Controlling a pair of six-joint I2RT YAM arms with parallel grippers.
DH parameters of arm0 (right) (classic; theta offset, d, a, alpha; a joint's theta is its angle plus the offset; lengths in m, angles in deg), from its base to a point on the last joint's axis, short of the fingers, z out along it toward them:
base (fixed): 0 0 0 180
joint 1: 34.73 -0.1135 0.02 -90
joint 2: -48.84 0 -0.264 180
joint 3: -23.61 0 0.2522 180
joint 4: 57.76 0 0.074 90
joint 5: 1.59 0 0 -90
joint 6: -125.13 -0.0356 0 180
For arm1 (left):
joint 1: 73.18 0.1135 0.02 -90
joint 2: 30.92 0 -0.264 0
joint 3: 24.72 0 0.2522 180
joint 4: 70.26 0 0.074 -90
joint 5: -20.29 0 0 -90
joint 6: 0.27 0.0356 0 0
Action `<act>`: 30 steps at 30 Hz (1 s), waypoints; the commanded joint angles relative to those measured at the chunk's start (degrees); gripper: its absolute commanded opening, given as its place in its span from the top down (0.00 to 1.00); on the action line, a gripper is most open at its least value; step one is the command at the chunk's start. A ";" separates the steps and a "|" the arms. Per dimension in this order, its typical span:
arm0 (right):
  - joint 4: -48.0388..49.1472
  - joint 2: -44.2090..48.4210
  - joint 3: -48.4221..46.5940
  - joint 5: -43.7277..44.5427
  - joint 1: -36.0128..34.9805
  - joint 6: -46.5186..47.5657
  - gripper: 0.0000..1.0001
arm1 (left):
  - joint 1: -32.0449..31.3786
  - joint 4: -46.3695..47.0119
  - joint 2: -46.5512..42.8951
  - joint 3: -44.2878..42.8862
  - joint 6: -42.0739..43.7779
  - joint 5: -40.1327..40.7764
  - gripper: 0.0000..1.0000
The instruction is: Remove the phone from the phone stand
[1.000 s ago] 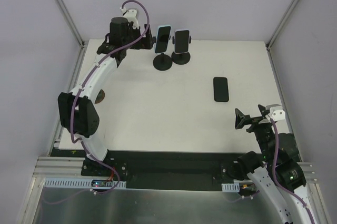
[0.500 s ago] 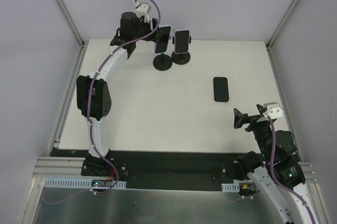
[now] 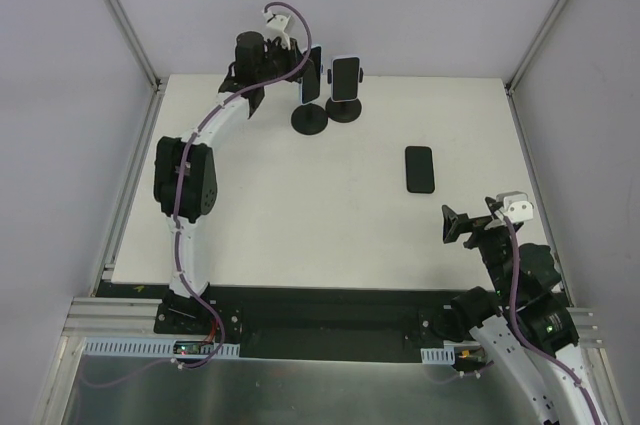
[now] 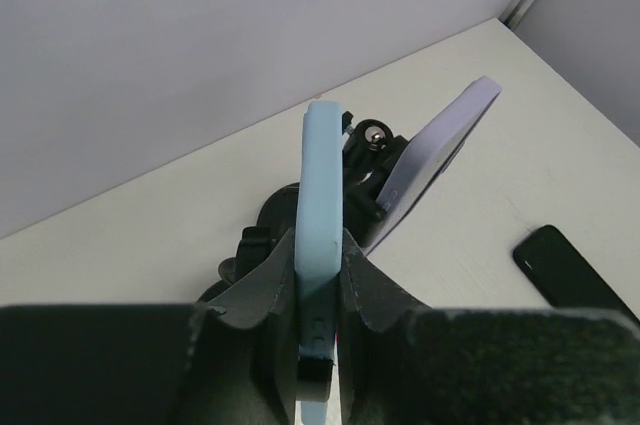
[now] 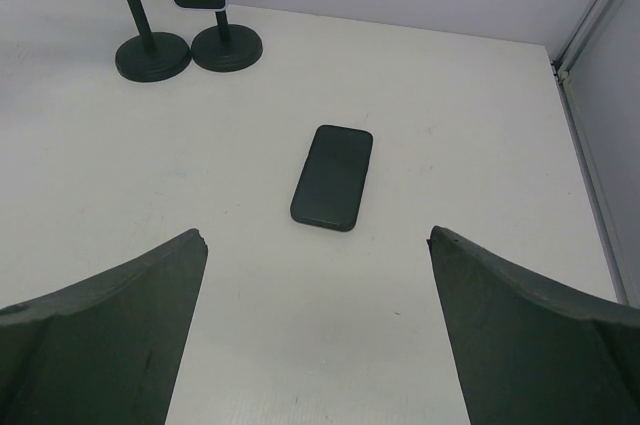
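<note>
Two phones stand on black phone stands at the table's far edge. In the left wrist view the left phone [image 4: 320, 185] is pale blue and seen edge-on, with my left gripper [image 4: 320, 263] shut on its lower part, a finger [image 4: 268, 280] pressing each side. From above, the left gripper [image 3: 300, 69] is at that phone [image 3: 314, 73], over its stand [image 3: 309, 120]. The phone still sits in the stand. My right gripper [image 5: 318, 235] hangs open at the near right, with nothing between its fingers.
The second phone [image 3: 346, 76], lavender-backed, sits on the right stand [image 3: 344, 110], close beside the gripped one. A black phone [image 3: 420, 168] lies flat on the table, right of centre and ahead of the right gripper [image 3: 462, 227]. The enclosure's back wall stands just behind the stands.
My left arm has swung right from beside the stands up to the left phone, and its jaws have gone from wide open to shut on it. The right arm has barely moved.
</note>
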 commanded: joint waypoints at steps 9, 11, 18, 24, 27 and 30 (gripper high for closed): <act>3.20 0.34 -0.01 -1.09 -0.36 0.33 0.04 | -0.77 5.87 -21.26 18.37 0.35 2.49 1.00; 3.20 0.78 -0.18 -1.18 -0.27 0.24 0.04 | -1.82 4.91 -26.26 22.85 1.14 4.25 1.00; 3.46 2.71 -0.01 -2.05 -0.36 -0.12 0.04 | -10.86 2.27 -40.77 40.94 3.17 19.18 1.00; 3.55 3.24 -0.18 -3.46 -0.53 -0.82 0.04 | -21.41 1.12 -51.06 50.10 -0.96 40.18 1.00; 3.64 3.32 -0.36 -3.81 -0.80 -0.99 0.04 | -26.87 1.21 -52.73 50.99 -1.84 47.49 1.00; 3.46 3.41 -0.36 -4.07 -0.71 -1.08 0.04 | -30.39 1.73 -52.65 50.82 -4.38 53.37 1.00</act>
